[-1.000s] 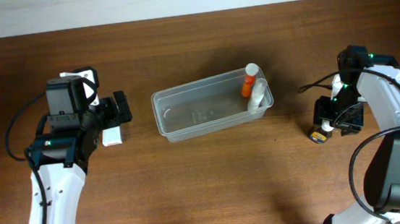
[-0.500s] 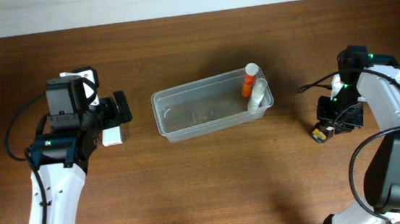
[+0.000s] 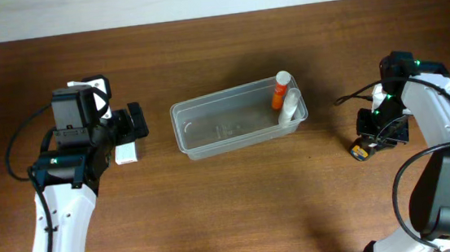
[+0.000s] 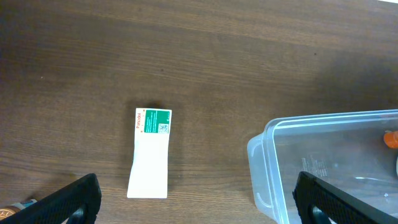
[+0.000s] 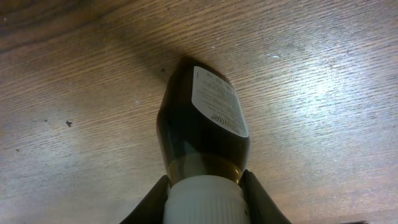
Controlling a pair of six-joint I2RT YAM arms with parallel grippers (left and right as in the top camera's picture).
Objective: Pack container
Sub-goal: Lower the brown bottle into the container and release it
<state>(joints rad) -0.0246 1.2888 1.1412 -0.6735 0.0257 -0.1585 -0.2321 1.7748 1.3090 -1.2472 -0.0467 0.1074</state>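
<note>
The clear plastic container (image 3: 237,123) sits mid-table and holds an orange bottle (image 3: 279,93) and a white bottle (image 3: 290,108) at its right end. It also shows in the left wrist view (image 4: 323,162). My left gripper (image 3: 133,124) is open, left of the container, over a white box with a green label (image 4: 151,152). My right gripper (image 3: 371,139) at the right is shut on the white cap of a dark brown bottle (image 5: 202,121), which stands upright on the table.
The wooden table's far edge meets a white wall at the top of the overhead view. A black cable (image 3: 351,95) trails by the right arm.
The right gripper and its bottle shifted slightly between one second ago and half a second ago, then stayed still. The left arm has not moved.
</note>
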